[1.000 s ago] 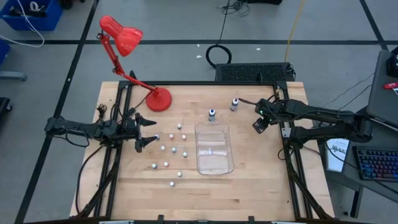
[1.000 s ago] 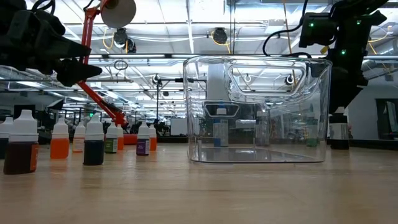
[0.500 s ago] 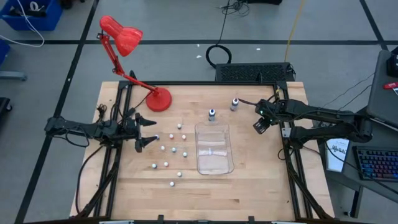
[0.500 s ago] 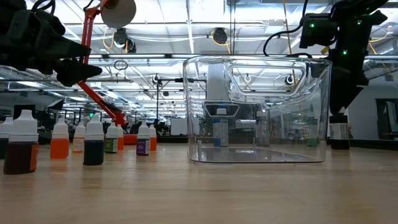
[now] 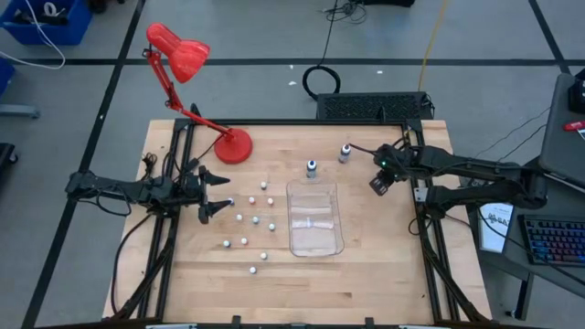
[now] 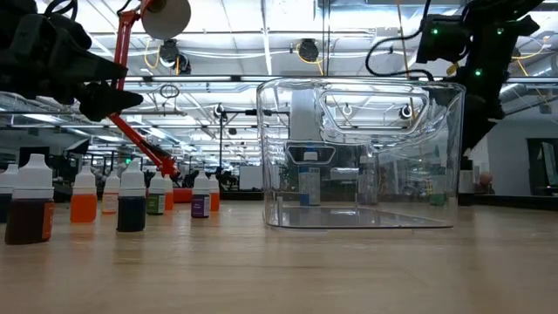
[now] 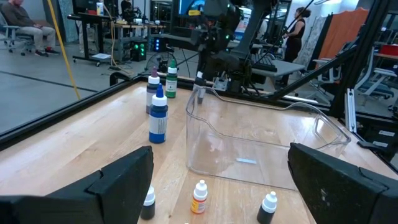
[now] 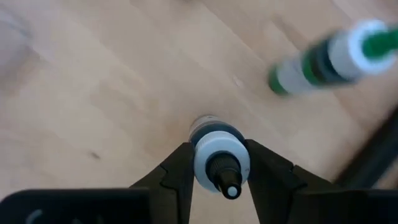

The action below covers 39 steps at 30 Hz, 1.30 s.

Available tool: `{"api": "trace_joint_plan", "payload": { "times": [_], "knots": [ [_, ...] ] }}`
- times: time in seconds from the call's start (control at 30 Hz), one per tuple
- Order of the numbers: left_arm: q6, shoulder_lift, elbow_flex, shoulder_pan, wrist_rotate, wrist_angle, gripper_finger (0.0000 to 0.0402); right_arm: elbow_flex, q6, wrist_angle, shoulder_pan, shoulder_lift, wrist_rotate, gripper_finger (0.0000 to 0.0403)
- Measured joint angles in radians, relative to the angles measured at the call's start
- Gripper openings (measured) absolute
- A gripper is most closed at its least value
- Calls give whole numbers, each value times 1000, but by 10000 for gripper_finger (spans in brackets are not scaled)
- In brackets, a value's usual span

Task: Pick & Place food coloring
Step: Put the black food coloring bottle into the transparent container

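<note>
My right gripper (image 5: pixel 378 182) (image 8: pixel 221 186) is shut on a thumb-sized bottle with a white collar and a dark tip (image 8: pixel 219 155), right of the clear tray (image 5: pixel 315 219) (image 6: pixel 362 153). A blue-topped bottle (image 5: pixel 312 168) (image 7: pixel 158 118) and a green-topped one (image 7: pixel 171 79) (image 8: pixel 336 56) stand upright by the tray's far end. Several tiny whitish bottles (image 5: pixel 251 219) (image 6: pixel 131 201) stand on the wood left of the tray. My left gripper (image 5: pixel 216 192) (image 7: pixel 217 186) hangs open just left of them. My right gripper pinches the bottle between its two fingers (image 8: pixel 180 171), one on each side, just below the white collar (image 8: pixel 221 149). The fingers come from above, pointing down. The bottle hangs upright below them, tip toward the wrist camera; the low view shows no bottle standing under this arm.
A red desk lamp (image 5: pixel 183 55) stands with its base (image 5: pixel 234 146) on the table's far left part. Bare wood lies near the tray's near end and along the table's right side (image 5: pixel 384 247). People and desks show in the room beyond (image 7: pixel 25 25).
My right gripper has risen and drifted a little toward the table's left, toward the tray. The bottle that stood on the table under it in the low view has gone up with it, lifted clear. My left arm has kept still.
</note>
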State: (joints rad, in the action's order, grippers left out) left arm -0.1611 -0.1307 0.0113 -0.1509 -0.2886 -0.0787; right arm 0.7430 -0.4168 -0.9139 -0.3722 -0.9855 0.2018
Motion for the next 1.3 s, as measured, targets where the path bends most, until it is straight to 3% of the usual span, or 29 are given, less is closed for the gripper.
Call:
{"api": "trace_joint_plan", "payload": {
  "times": [0.2,0.43,0.7,0.87,1.0,1.3],
  "knots": [
    [0,0,0,0,0,0,365,127,41,119,98,1,-76,111],
    [0,0,0,0,0,0,365,397,111,157,292,-93,-1,111],
    [0,0,0,0,0,0,365,915,263,-64,399,-541,-1,111],
    [0,0,0,0,0,0,365,1190,361,-164,401,-808,-131,111],
    [0,0,0,0,0,0,365,1250,412,-200,401,-924,-151,111],
    [0,0,0,0,0,0,365,1204,461,-162,391,-1045,-151,110]
  ]
}}
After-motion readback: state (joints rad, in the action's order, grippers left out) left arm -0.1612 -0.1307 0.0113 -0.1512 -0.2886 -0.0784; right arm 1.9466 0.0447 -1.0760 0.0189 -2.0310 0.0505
